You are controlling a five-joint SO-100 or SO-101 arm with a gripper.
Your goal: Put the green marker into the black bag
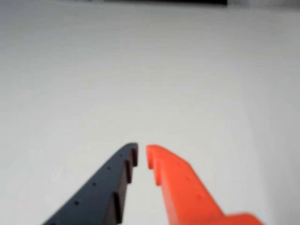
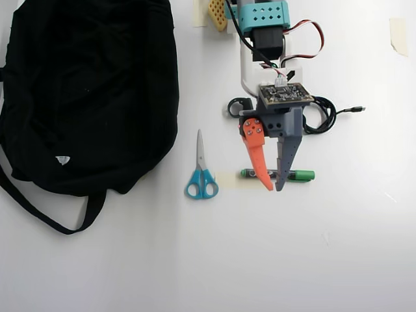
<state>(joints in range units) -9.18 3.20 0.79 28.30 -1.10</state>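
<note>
**Claw poised over the green marker, bag off to the side**

In the overhead view the claw (image 2: 273, 188) points toward the bottom edge of the picture, one finger orange (image 2: 257, 156) and one dark grey (image 2: 286, 153). The tips sit close together with a thin gap between them, pinching nothing; the wrist view (image 1: 141, 157) shows the same narrow gap over blurred bare white table (image 1: 150, 70).

The green marker (image 2: 299, 175) lies flat and crosswise under the fingers, its green cap sticking out right of the grey finger and its other end showing left of the orange one. The fingers are not touching it.

Left of the claw lie blue-handled scissors (image 2: 201, 169), blades pointing up the picture. Behind the claw, beside the arm, a black cable (image 2: 325, 117) is coiled. Well apart, far left, sits the black bag (image 2: 91, 91), its strap (image 2: 39, 211) trailing below it.
</note>
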